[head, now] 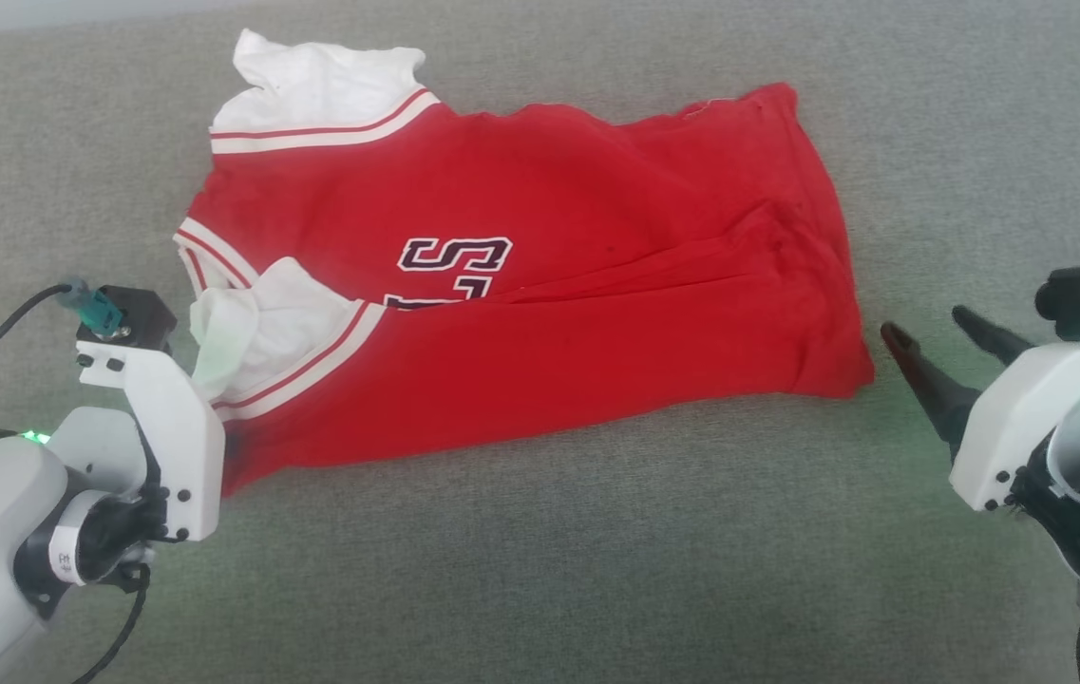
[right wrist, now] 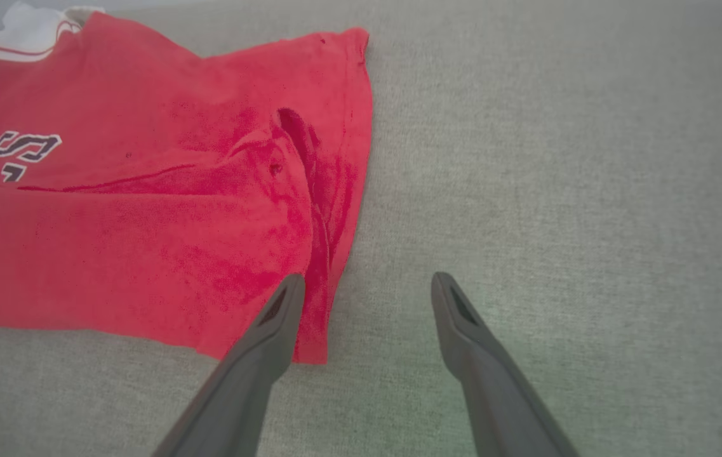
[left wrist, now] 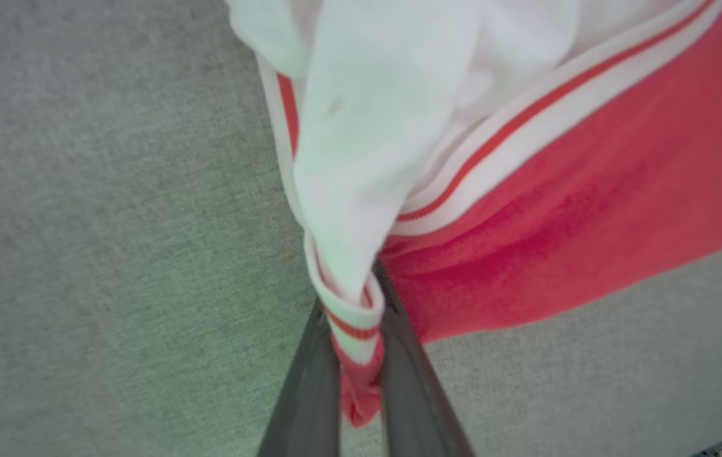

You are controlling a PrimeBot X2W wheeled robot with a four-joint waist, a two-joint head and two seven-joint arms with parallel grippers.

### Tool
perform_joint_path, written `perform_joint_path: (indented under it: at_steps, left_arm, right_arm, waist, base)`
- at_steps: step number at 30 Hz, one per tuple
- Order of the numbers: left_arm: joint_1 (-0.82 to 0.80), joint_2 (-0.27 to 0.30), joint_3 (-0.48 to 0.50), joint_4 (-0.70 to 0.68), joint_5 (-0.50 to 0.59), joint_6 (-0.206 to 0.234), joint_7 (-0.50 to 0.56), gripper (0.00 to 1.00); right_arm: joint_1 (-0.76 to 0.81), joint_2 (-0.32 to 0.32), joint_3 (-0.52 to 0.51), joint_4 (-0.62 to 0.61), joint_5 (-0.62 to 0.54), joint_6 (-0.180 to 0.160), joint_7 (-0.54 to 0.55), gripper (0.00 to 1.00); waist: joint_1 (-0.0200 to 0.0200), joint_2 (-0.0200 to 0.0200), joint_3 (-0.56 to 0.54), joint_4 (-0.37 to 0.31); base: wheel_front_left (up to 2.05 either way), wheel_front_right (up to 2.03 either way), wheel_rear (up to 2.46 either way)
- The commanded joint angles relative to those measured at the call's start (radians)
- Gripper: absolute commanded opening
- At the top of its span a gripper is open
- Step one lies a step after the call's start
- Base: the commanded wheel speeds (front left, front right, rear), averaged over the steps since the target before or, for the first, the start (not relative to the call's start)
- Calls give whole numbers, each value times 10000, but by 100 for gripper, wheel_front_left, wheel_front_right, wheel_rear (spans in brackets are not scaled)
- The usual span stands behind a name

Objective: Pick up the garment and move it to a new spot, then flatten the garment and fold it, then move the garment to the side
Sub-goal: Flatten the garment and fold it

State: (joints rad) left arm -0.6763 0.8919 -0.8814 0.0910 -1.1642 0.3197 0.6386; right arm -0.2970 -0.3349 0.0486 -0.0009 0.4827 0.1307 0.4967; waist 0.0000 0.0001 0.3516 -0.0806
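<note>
"Pinching what, on your left?"

"My left gripper [left wrist: 349, 298] has its fingers narrowed onto the striped trim of the near white sleeve [left wrist: 361, 127], at the left end of the garment [head: 549, 313]. The red jersey lies sideways across the grey surface [head: 540, 570], partly doubled lengthwise, its lettering half covered."

"And on the right?"

"My right gripper [right wrist: 367, 279] hovers with fingers wide apart, holding nothing, just beside the near hem corner [right wrist: 310, 339]."

"How would you finish this fold cleanly?"

"My judgement: close the right fingers on that corner first. Then carry both ends together, level and taut, so the crease runs straight. A lone pull from the left would likely skew the cloth."
</note>
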Motion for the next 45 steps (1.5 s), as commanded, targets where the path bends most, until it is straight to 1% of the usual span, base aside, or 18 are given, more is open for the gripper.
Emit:
perform_joint_path:
  at_steps: [1,7,11,18,19,24,30,35,40,43,44,45]
  left_arm:
    - [117,-178,-159,107,79,-44,49,0]
    - [-99,-448,-214,121,176,-243,-22,0]
    - [-218,-653,-275,189,227,-357,-52,0]
    - [-341,-933,-352,449,284,-519,-182,0]
    - [-379,-998,-348,559,275,-579,-243,0]
    - [-403,-1009,-284,759,171,-673,-270,0]
    - [-401,-592,-68,411,-27,-452,41,0]
    - [-356,-111,90,-378,-142,-32,334,0]
    - [-94,457,196,-1403,-220,555,545,0]
    - [199,810,223,-2069,-277,962,633,0]
    - [199,810,223,-2069,-277,962,633,0]
    - [313,894,231,-2286,-333,1107,640,0]
  right_arm:
    - [-114,-23,30,25,109,0,199,100]
    - [-621,-143,128,351,561,0,1872,100]
    - [-1053,-111,384,797,570,0,2801,100]
    - [-1567,12,1081,2019,400,0,3844,100]
    - [-1604,-99,1327,2345,318,0,4078,0]
    - [-1828,-351,1381,2560,407,-10,3945,0]
    - [-1903,-772,1272,2197,624,-11,4060,0]
    - [-1761,-1090,1164,1468,879,-10,4345,0]
    - [-1317,-1411,890,608,1095,-10,4846,0]
    - [-888,-1472,658,12,1259,-8,5165,0]
    - [-888,-1472,658,12,1259,-8,5165,0]
    - [-711,-1439,551,-204,1283,-8,5282,0]
  waist:
    - [0,-1,9,44]
    - [0,-1,160,316]
    - [0,-1,293,523]
    - [0,-1,443,761]
    - [0,-1,472,812]
    - [0,-1,469,864]
    - [0,-1,312,837]
    - [0,-1,161,845]
    - [0,-1,34,854]
    - [0,-1,-28,861]
    - [0,-1,-28,861]
    - [0,-1,-47,866]
  base:
    - [0,0,0]
    - [0,0,0]
    - [0,0,0]
    - [0,0,0]
    - [0,0,0]
    - [0,0,0]
    - [0,0,0]
    - [0,0,0]
    - [0,0,0]
    - [0,0,0]
    - [0,0,0]
    - [0,0,0]
